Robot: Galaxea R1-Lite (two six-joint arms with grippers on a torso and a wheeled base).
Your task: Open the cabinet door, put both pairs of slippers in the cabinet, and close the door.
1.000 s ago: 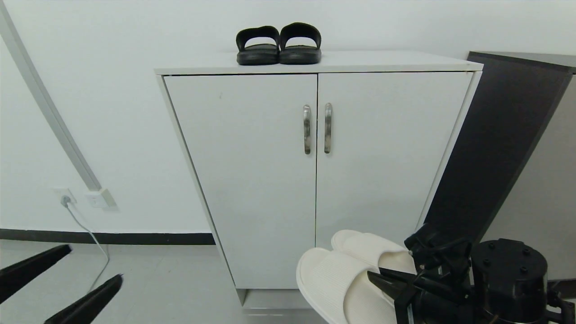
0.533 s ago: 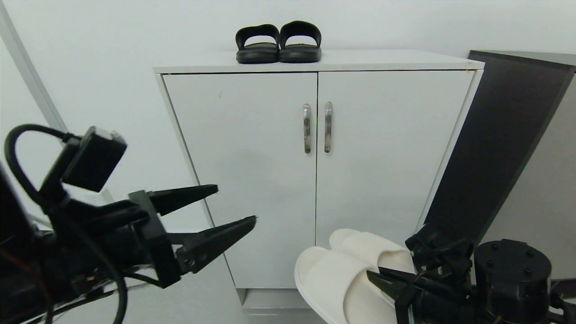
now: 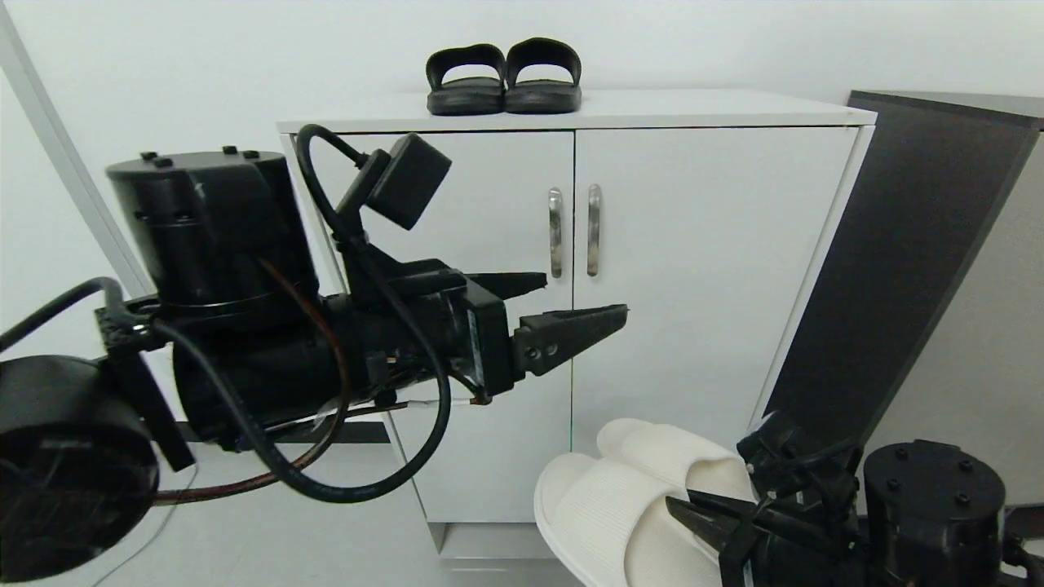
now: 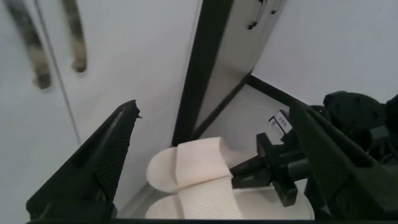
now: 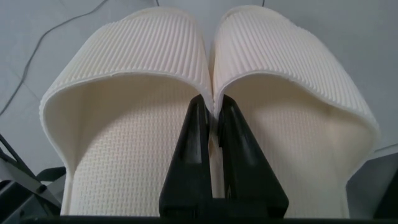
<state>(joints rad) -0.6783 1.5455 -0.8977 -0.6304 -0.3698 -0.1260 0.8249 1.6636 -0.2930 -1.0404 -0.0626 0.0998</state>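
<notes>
Before the closed cabinet [image 3: 693, 285], right tool [image 5: 212, 106] pinches ribbed cream slippers [image 5: 130, 93]; left tool [image 3: 586, 295] gapes empty.

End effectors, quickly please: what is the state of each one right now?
Left end effector: open, holding nothing.
Right end effector: closed on the pair of white slippers.

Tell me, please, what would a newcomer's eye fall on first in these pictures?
The left gripper, open, looms large in front of the closed white cabinet, just below its handles. Low on the right, the right gripper pinches a pair of white slippers by their inner edges. A pair of black slippers sits on the cabinet's top.
</notes>
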